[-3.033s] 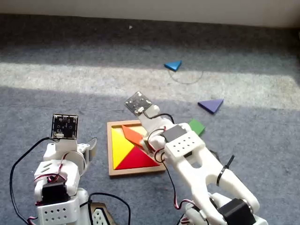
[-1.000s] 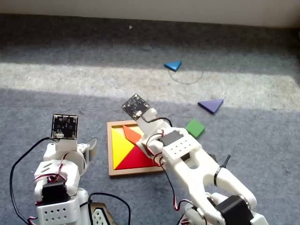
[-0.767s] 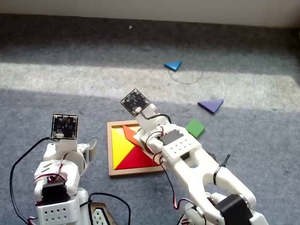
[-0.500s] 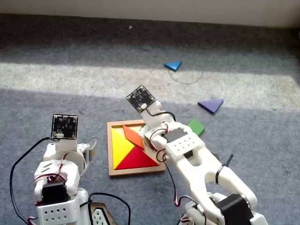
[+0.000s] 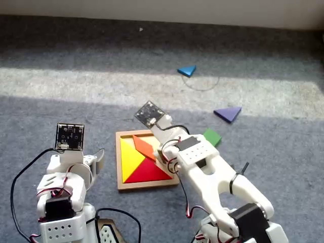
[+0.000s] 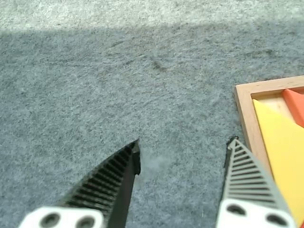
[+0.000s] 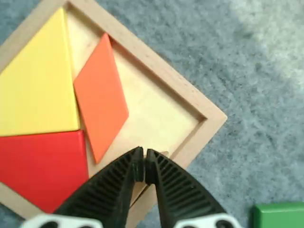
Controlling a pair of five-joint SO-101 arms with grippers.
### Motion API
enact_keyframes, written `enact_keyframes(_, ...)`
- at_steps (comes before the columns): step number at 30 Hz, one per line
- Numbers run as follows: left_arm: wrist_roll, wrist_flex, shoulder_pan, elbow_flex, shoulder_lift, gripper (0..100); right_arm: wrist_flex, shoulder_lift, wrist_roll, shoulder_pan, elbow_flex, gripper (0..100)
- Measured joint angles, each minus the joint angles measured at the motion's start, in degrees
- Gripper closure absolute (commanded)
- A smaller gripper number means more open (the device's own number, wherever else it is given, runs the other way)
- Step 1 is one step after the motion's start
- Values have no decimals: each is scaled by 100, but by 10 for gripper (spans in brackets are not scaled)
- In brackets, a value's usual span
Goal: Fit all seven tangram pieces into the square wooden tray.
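Observation:
The square wooden tray (image 5: 120, 161) lies on the grey carpet and holds a yellow triangle (image 5: 130, 159), a red triangle (image 5: 150, 173) and an orange parallelogram (image 5: 144, 147). My right gripper (image 7: 144, 157) is shut with nothing in it, its tips over bare tray floor (image 7: 156, 118) beside the orange parallelogram (image 7: 100, 111). My left gripper (image 6: 184, 145) hangs open over the carpet, just beside the tray's rim (image 6: 244, 109). Outside the tray lie a green square (image 5: 212, 136), a purple triangle (image 5: 228, 114) and a blue triangle (image 5: 187, 71).
The right arm (image 5: 202, 162) covers the tray's right side in the high view. The left arm (image 5: 66, 187) stands at the front left. A pale wall edge runs along the far side, and a sunlit strip crosses the carpet.
The right arm's wrist swung a little left over the tray, then back right. The orange parallelogram shifted slightly inside the tray. The left arm has kept still.

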State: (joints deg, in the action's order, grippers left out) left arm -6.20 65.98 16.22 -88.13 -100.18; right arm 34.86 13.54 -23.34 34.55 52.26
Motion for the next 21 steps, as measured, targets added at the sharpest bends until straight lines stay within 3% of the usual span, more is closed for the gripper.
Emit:
enact_keyframes(12,0,0,0,0,0,708,1451,967,-316,9,141,975)
enact_keyframes(21,0,0,0,0,0,708,1222,1644,-149,97,202,975)
